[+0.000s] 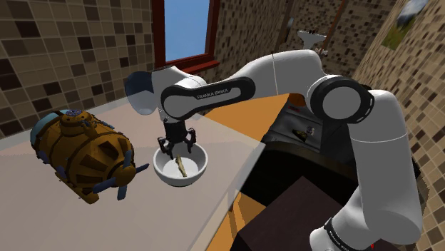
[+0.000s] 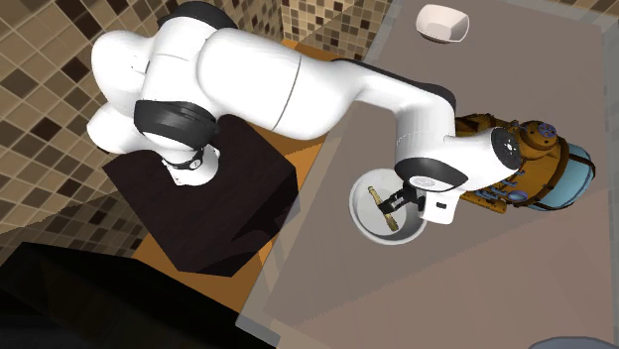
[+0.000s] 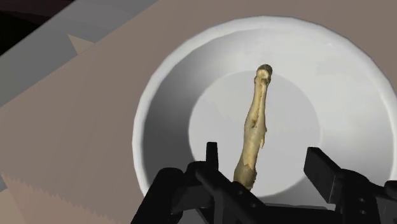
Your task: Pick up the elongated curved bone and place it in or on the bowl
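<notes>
A white bowl (image 1: 204, 161) (image 2: 359, 214) (image 3: 150, 108) stands on the grey-brown counter near its edge. The long, slightly curved tan bone (image 1: 181, 167) (image 2: 383, 206) (image 3: 256, 124) lies inside it on the bottom. My black gripper (image 1: 180, 145) (image 2: 401, 201) (image 3: 266, 155) hangs straight over the bowl, pointing down. Its fingers stand apart, open. The bone's near end sits between them, close to one finger (image 3: 212, 155) and well apart from the other finger (image 3: 321, 167).
A large brown and blue barrel-shaped object (image 1: 82, 153) (image 2: 531, 159) lies right beside the bowl. A second white bowl (image 1: 142, 93) (image 2: 441, 22) stands farther back on the counter. The counter edge (image 1: 246, 171) drops to the dark stand (image 2: 223, 203).
</notes>
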Robot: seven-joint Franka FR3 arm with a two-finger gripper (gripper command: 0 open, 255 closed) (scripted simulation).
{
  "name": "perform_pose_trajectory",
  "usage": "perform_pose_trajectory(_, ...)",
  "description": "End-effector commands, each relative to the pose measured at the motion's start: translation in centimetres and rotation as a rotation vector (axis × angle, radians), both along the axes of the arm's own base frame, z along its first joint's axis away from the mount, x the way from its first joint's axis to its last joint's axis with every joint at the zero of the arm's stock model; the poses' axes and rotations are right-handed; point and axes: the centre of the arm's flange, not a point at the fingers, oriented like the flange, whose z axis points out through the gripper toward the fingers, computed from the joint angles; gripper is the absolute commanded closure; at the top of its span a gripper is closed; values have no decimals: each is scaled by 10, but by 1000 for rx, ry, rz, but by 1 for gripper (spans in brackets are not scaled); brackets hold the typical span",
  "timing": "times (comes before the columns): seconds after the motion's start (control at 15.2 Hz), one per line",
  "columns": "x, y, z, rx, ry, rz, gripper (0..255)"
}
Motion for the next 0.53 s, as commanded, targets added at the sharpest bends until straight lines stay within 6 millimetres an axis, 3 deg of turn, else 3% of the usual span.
perform_pose_trajectory(0.0, 0, 0, 0, 0, 0, 0, 0)
perform_pose_trajectory(0.2, 0, 0, 0, 0, 0, 0, 0)
perform_pose_trajectory(0.46, 10, 5, 49, 0, 0, 0, 0)
